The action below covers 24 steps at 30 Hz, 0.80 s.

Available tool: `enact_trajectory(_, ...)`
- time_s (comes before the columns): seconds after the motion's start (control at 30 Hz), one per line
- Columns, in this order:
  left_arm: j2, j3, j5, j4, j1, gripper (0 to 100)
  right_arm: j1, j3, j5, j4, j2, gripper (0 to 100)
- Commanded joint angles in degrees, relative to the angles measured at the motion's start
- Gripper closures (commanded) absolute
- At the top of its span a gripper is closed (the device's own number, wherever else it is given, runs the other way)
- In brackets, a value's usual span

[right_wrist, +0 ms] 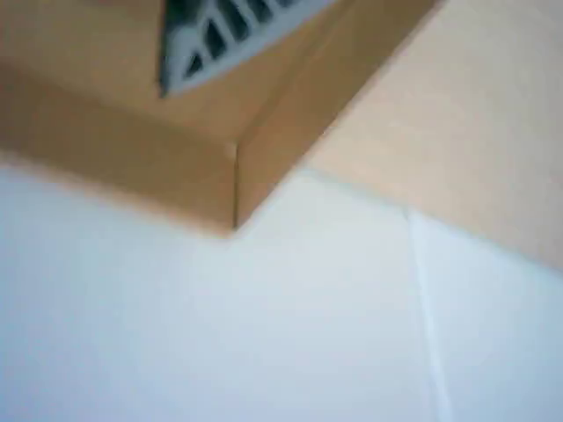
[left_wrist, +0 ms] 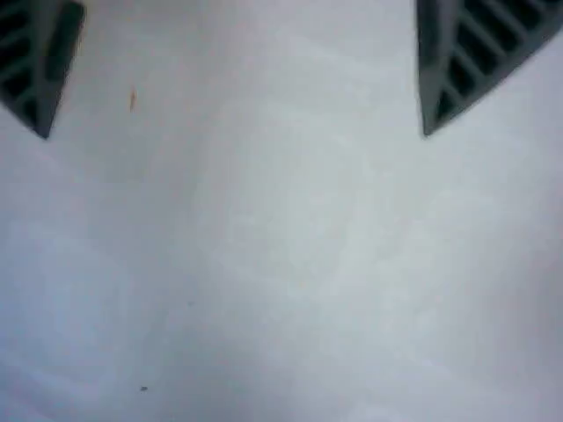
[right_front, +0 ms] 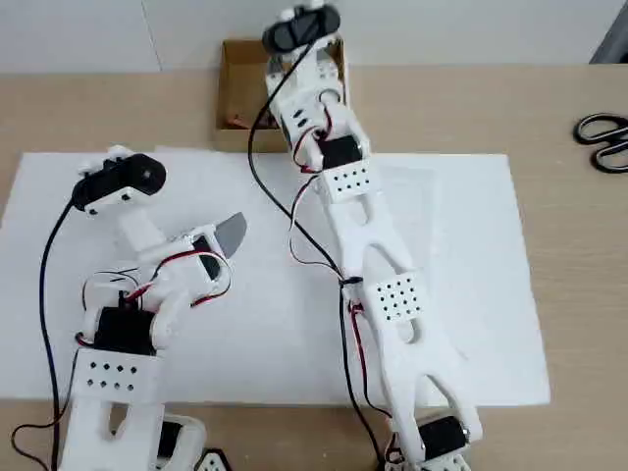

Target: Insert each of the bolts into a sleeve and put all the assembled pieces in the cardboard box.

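Plainly, the cardboard box [right_front: 235,83] is the anchor of this scene: it sits on the wooden table [right_front: 569,294], touching the far edge of the white sheet [right_front: 471,245], its top open and its brown walls thin, matte and square-cornered. We judge it light and fairly stiff, so a nudge from an arm could slide it across the smooth wood, and pieces are better dropped in from above than pushed against a wall. A small reddish thing [right_front: 235,122] lies inside the box by its near wall, too small for us to tell whether it is an assembled piece. Going by the task, we expect bolts and sleeves to be small, hard, light and round, apt to roll on the slick sheet, and best pinched across the shank, not the head. The right gripper [right_wrist: 220,40] hangs over the box, and we cannot tell whether it is released or clenched. The left gripper [left_wrist: 233,134] is released, its dark ribbed pads [left_wrist: 457,61] spread wide over bare sheet, well apart from the box on the near-left side. Metal scissors [right_front: 603,140] lie well to the right of the box.
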Motion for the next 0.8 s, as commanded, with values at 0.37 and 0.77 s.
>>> enact_trajectory(0.37,-24.09,-3.12,-8.35,-0.88,0.18,75,1.71,-6.42,-0.18,38.37,-31.08,79.8)
enact_trajectory(0.77,-52.31,9.8,-8.44,-1.23,0.0,75,2.51,-6.33,-0.35,62.11,-56.75,79.8)
